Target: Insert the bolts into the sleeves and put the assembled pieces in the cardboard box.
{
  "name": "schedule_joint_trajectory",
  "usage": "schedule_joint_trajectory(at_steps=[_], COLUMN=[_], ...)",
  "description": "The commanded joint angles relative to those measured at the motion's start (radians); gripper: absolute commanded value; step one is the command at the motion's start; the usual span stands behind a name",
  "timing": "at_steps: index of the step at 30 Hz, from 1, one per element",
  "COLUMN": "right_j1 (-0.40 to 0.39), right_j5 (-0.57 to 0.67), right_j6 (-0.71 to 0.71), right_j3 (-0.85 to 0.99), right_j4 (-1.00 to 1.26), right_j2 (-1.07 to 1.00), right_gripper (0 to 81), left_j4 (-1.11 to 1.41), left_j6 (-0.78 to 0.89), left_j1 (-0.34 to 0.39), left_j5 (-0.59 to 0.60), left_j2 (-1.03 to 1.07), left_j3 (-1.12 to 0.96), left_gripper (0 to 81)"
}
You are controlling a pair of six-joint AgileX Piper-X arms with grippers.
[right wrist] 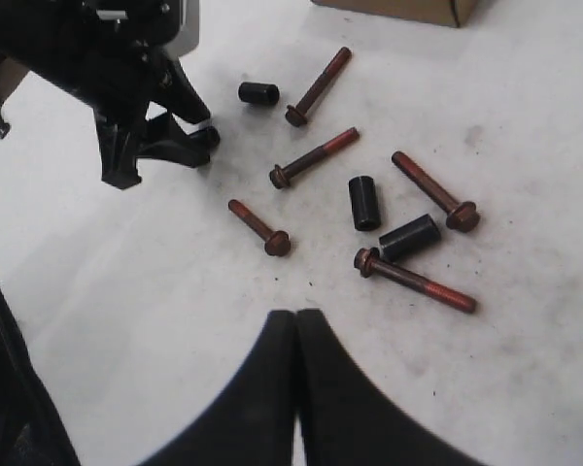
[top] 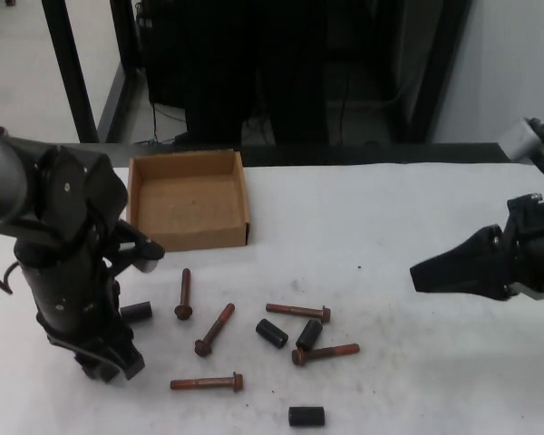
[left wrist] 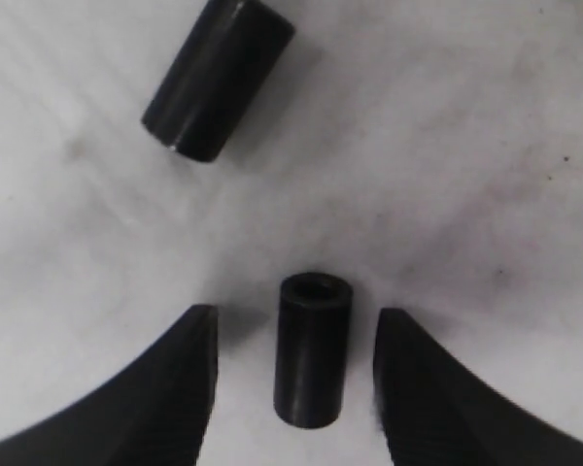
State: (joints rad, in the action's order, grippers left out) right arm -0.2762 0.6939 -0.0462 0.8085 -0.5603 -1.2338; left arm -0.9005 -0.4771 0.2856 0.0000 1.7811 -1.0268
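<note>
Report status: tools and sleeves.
Left tool open, straddling a sleeve, not gripping. Right tool shut, holding nothing. Cardboard box holds no assemblies. Second sleeve lies nearby.

Right gripper [right wrist: 296, 325]: fingertips pressed together, above the white bench [right wrist: 525, 146]. I count five reddish bolts [right wrist: 316, 157] and several black sleeves [right wrist: 364, 202] scattered mid-surface. Left gripper [right wrist: 160, 155] stands just beside them. A cardboard box [right wrist: 408, 10] corner lies beyond.

High rear overview; wrist close-ups sharing sleeves [top: 136, 312]
</note>
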Motion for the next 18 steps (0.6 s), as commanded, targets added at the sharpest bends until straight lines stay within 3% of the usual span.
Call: schedule_joint_trajectory(at_steps=[1, 4, 6, 12, 18], right_j1=[-0.002, -0.006, -0.012, -0.034, -0.054], right_j5=[0.008, 0.026, 0.050, 0.053, 0.039], right_j6=[0.003, 0.003, 0.003, 0.003, -0.030], right_j3=[0.011, 0.011, 0.011, 0.011, 0.011], right_j4=[0.028, 0.027, 0.027, 0.027, 0.019], right_j2=[-0.011, -0.029, -0.042, -0.068, -0.074], right_gripper=[0.2, 0.2, 0.2, 0.2, 0.2], left_j4=[-0.003, -0.012, -0.011, -0.016, -0.063], left_j6=[0.006, 0.017, 0.026, 0.040, 0.123], left_j1=[0.005, 0.005, 0.003, 0.003, 0.003], left_j5=[0.009, 0.025, 0.025, 0.039, 0.064], left_j2=[0.005, 0.015, 0.015, 0.015, 0.013], left_j3=[-0.006, -0.002, 0.001, 0.000, 0.000], left_gripper=[46.8, 44.0, 37.1, 0.6, 0.8])
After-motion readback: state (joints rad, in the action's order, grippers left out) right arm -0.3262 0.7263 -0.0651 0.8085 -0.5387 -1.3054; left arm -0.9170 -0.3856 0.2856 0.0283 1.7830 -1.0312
